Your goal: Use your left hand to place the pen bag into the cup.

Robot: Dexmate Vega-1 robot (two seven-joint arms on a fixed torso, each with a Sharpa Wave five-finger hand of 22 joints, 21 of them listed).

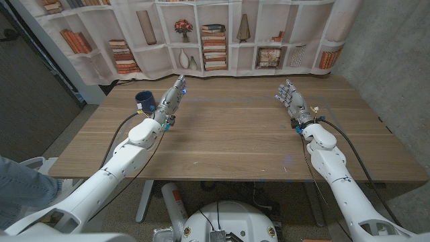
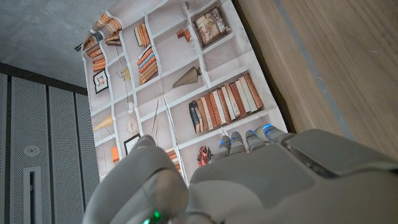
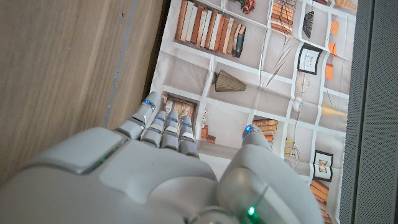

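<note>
1. Left hand (image 1: 172, 97): over the table's far-left part, fingers stretched out and close together, holding nothing.
2. Blue cup (image 1: 144, 101): upright on the table (image 1: 228, 141), just beside the left hand at its 9 o'clock, near the far edge. Pen bag: cannot tell where it lies.
3. Right hand (image 1: 293, 101): far right, fingers extended, holding nothing, well apart from the left.
4. Bare wood lies between both hands and toward the near edge.
5. Bookshelf-print curtain (image 1: 222, 33): hangs behind the far edge, 12 o'clock.

The right hand (image 3: 168, 180) holds nothing, fingers (image 3: 163, 124) straight and together, thumb apart; the desk (image 3: 68, 68) lies beside it, the bookshelf backdrop (image 3: 267, 81) beyond the fingertips.
</note>
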